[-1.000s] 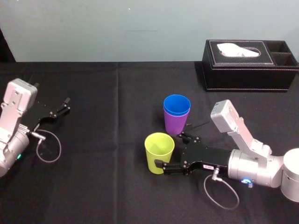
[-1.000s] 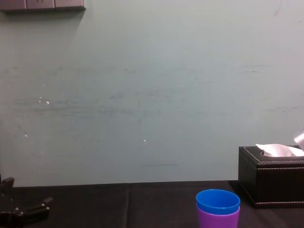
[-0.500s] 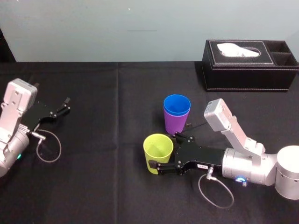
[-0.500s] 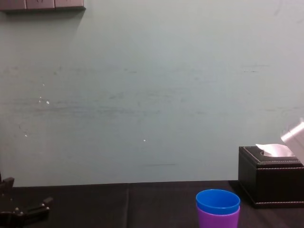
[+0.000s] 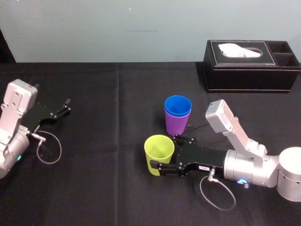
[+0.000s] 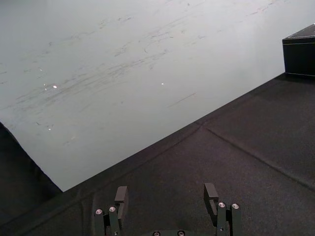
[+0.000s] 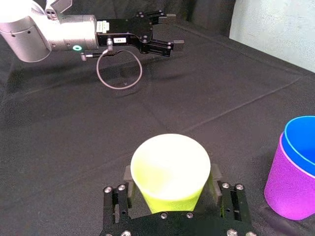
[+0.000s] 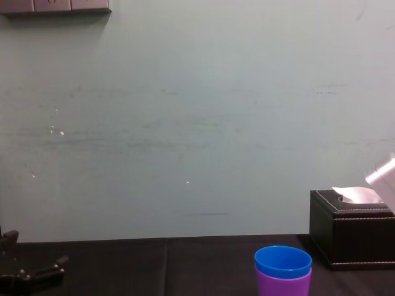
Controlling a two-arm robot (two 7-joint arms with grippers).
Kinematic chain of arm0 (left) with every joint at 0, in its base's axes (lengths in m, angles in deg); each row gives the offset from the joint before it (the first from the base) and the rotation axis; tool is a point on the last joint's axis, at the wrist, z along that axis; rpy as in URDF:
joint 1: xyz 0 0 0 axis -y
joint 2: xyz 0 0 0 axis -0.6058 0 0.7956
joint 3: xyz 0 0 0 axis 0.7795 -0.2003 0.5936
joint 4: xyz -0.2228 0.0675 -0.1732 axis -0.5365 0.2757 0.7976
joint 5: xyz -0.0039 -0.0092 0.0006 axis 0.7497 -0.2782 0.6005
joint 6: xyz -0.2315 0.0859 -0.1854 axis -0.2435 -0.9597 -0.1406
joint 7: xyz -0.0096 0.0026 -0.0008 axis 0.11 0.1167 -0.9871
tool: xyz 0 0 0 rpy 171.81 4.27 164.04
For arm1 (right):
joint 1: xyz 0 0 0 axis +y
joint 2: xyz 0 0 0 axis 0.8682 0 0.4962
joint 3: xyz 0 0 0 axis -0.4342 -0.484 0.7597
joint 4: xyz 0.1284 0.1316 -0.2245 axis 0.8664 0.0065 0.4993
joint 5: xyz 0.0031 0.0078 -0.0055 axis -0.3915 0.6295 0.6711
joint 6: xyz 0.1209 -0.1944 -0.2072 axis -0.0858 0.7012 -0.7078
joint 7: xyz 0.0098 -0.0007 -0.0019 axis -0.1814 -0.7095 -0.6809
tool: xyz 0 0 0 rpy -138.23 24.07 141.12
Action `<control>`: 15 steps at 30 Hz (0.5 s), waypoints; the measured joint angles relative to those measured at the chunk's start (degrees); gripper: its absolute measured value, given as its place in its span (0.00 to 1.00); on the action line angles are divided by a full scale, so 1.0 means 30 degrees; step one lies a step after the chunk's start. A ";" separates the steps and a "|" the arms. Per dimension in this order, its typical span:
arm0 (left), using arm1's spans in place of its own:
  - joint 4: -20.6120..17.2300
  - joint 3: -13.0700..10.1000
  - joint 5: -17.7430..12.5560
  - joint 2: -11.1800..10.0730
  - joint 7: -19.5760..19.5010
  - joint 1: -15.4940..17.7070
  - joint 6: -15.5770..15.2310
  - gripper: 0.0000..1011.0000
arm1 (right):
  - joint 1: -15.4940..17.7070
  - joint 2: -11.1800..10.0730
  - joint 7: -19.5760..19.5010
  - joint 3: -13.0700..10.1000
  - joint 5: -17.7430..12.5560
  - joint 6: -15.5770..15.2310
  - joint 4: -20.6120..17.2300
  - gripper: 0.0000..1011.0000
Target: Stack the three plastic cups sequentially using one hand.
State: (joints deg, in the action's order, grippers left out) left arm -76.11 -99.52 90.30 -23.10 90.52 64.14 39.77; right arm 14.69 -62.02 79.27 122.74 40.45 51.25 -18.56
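Right gripper: the right gripper (image 5: 164, 151) reaches in low over the table (image 5: 103, 188) from the robot's right, its fingers pointing toward the robot's left.
Grip: in the right wrist view its two black fingers (image 7: 127, 176) sit at opposite sides of the yellow-green cup (image 7: 170, 171), closing on the lower half of the wall.
Yellow-green cup: upright, mouth up, near the middle of the table and toward the robot's side (image 5: 160, 154); it stands between the fingers, with one finger on its near side and the other behind it.
Blue cup: the blue cup (image 5: 178, 106) is nested inside the purple cup (image 5: 176, 125), with only its rim band showing above the purple rim.
Stacked pair: upright, just beyond the yellow-green cup and slightly to the robot's right, close to it but apart, and beside the gripper's far finger.
Chest view: the blue cup (image 8: 282, 261) and the purple cup (image 8: 282, 285) show at the lower edge, left of the tissue box (image 8: 353, 237).
Left gripper: the left gripper (image 5: 66, 106) is parked at the table's left side, well apart from the cups, its fingers spread with nothing between them (image 6: 165, 194).
Tissue box: black, at the far right of the table (image 5: 251, 70), well behind the cups.
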 joint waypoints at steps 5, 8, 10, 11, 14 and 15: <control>0.0000 0.0001 0.0000 0.0001 0.0000 -0.0001 0.0000 1.00 | 0.0010 -0.0009 -0.0001 -0.0013 0.0000 0.0001 -0.0007 0.78; -0.0001 0.0002 0.0001 0.0001 0.0000 0.0001 0.0000 1.00 | 0.0015 -0.0014 -0.0005 -0.0017 0.0000 0.0003 -0.0015 0.76; 0.0000 0.0001 0.0001 0.0001 0.0000 0.0000 0.0000 1.00 | 0.0019 -0.0018 -0.0007 -0.0021 0.0001 0.0006 -0.0018 0.75; 0.0000 0.0001 0.0001 0.0001 0.0000 0.0000 0.0000 1.00 | 0.0020 -0.0020 -0.0007 -0.0022 0.0001 0.0006 -0.0020 0.74; 0.0000 0.0000 0.0001 0.0001 0.0000 0.0000 0.0000 1.00 | 0.0026 -0.0024 -0.0011 -0.0028 0.0001 0.0010 -0.0026 0.73; 0.0000 0.0000 0.0001 0.0001 0.0000 0.0000 0.0000 1.00 | 0.0026 -0.0024 -0.0011 -0.0028 0.0001 0.0010 -0.0026 0.73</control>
State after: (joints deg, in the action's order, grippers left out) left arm -76.11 -99.52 90.31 -23.09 90.52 64.14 39.77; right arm 14.77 -62.09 79.24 122.66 40.45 51.28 -18.64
